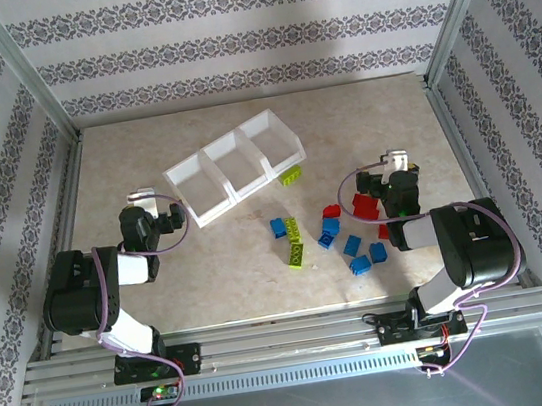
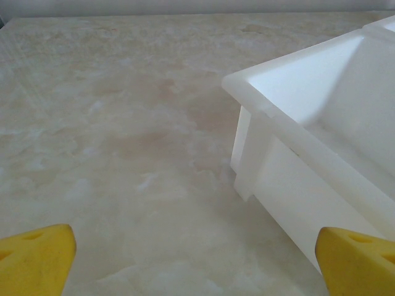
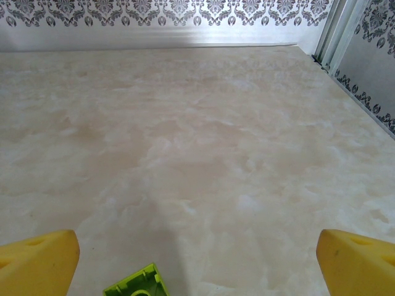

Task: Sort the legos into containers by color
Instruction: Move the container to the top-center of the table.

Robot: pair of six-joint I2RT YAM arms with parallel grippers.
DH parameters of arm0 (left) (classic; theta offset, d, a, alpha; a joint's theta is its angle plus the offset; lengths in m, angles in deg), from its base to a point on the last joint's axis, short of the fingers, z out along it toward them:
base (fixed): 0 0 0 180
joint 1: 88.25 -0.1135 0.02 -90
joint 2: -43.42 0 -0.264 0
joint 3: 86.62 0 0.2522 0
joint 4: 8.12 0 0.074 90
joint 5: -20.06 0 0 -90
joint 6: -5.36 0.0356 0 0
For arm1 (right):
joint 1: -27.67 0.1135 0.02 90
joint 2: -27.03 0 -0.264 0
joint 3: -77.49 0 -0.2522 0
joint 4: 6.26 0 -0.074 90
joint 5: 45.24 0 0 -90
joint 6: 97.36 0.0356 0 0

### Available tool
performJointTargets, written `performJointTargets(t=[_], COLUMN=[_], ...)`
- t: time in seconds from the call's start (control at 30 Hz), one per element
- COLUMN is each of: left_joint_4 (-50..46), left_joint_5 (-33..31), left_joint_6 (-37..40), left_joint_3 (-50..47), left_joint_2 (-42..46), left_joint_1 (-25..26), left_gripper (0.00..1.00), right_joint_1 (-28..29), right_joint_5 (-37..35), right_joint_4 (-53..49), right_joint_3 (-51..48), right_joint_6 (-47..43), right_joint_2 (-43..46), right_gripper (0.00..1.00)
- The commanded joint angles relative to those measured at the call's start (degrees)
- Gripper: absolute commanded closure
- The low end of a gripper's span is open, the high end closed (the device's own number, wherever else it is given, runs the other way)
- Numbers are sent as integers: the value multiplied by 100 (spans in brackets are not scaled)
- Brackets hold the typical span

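Beige marbled tabletop (image 1: 209,262), damask-striped walls (image 1: 248,40), aluminium frame posts (image 1: 20,67)

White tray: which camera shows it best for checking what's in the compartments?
Top external: the whole white tray with all three compartments seen from above. Left wrist gives one close-up corner and part of one compartment's inside.

A robot lab's enclosed test bench.
An aluminium-profile frame (image 1: 291,342) boxes in a marble-look tabletop (image 1: 123,153). Damask-wallpaper panels (image 1: 248,40) serve as walls, with the left arm (image 1: 86,289) and right arm (image 1: 469,246) bolted at the near edge.
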Motion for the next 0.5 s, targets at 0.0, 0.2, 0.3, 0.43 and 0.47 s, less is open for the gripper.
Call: performJointTargets(t=[0.0,0.2,0.3,0.43,0.47], left_joint_4=[-110,-1429,-2304,-3463,-3665], left_joint_5=[-130,-480,-789,-706,-608], left_joint_6=[-38,-171,-700,-1432,-1604], left_joint_3=[125,396,733,1330,1455], left_joint_2=[237,1221,1649,1850,1840], left_joint_1=[31,31,31,55,78], left_gripper=[0,0,0,0,0], right_joint_1=[-11,-2,-2,-2,7], right_joint_5=[-89,-88,-255,-501,-564], right_joint_4=[46,-334,-611,-1241,-1479], right_joint_3=[64,226,204,301,353], right_joint_6=[19,9,43,105,122], right_joint_2=[-10,381,746,1264,1380], right_gripper=[2,2,2,2,2])
